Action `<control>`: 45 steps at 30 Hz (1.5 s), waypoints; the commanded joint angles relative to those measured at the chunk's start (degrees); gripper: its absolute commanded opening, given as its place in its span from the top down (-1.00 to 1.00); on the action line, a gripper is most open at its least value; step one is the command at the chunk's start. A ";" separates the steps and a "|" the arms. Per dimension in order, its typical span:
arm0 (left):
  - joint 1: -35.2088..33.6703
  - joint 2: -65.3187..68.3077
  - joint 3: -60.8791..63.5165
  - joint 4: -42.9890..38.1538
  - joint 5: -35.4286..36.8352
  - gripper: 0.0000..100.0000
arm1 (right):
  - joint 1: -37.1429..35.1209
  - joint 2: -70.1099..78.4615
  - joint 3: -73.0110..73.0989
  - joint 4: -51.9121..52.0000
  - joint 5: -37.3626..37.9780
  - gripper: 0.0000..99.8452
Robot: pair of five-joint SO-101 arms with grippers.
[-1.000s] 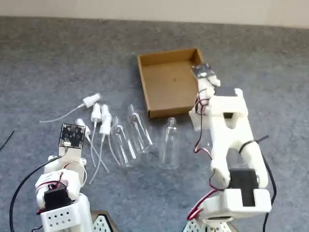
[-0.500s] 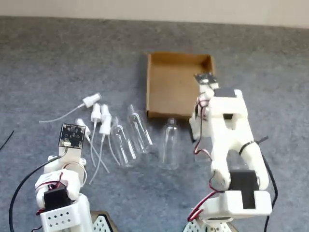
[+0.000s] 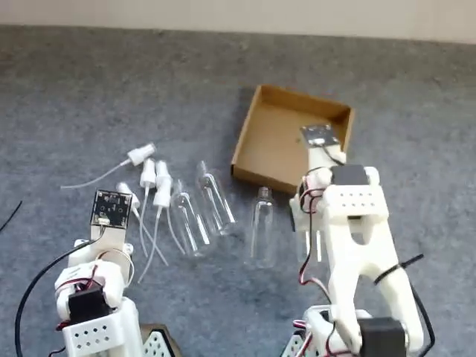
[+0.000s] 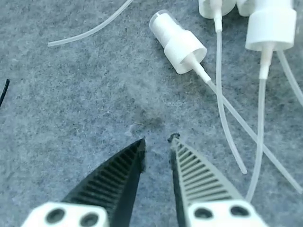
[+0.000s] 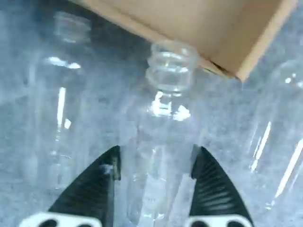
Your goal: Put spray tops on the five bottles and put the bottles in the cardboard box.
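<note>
The left gripper (image 4: 157, 140) hangs over bare carpet (image 4: 71, 94) near the spray tops (image 3: 152, 175), its jaws a little apart and holding nothing. Clear bottles (image 3: 201, 212) lie beside them. The right gripper (image 5: 156, 161) has closed on one lying bottle (image 5: 165, 109), whose neck is near a corner of the box (image 3: 286, 141).

covered edge to edge in grey felt-like cloth (image 3: 89, 89), fuzzy and faintly speckled up close. beyond the far edge, a plain pale cream strip (image 3: 238, 13), wall or floor unclear. soft, even light, weak shadows. thin black cable (image 3: 9, 214) at the left edge.
</note>
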 commanded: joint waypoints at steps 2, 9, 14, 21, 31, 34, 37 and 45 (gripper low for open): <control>-0.48 0.04 1.10 -1.32 -0.53 0.82 | -1.89 -4.53 -0.48 3.74 -0.62 0.88; -0.48 0.04 1.10 -1.32 -0.53 0.82 | -5.85 2.15 3.03 0.13 -0.62 0.88; -0.57 0.13 1.10 -1.32 -0.53 0.82 | -5.58 8.84 3.82 -2.77 -2.11 0.86; -0.48 0.13 1.10 -1.32 -0.53 0.82 | -5.85 10.07 2.51 -2.51 -3.78 0.47; -0.40 0.13 1.10 -1.41 -0.53 0.82 | -0.04 5.41 -24.57 7.69 -3.87 0.46; -0.40 0.13 1.10 -1.41 -0.53 0.82 | 4.70 14.81 -33.89 7.52 -3.60 0.46; -0.40 0.13 1.10 -1.32 -0.53 0.82 | 6.99 27.47 -44.62 7.78 -3.43 0.47; -0.40 0.22 1.10 -1.32 -0.53 0.82 | 8.04 54.64 -67.38 12.62 -3.43 0.51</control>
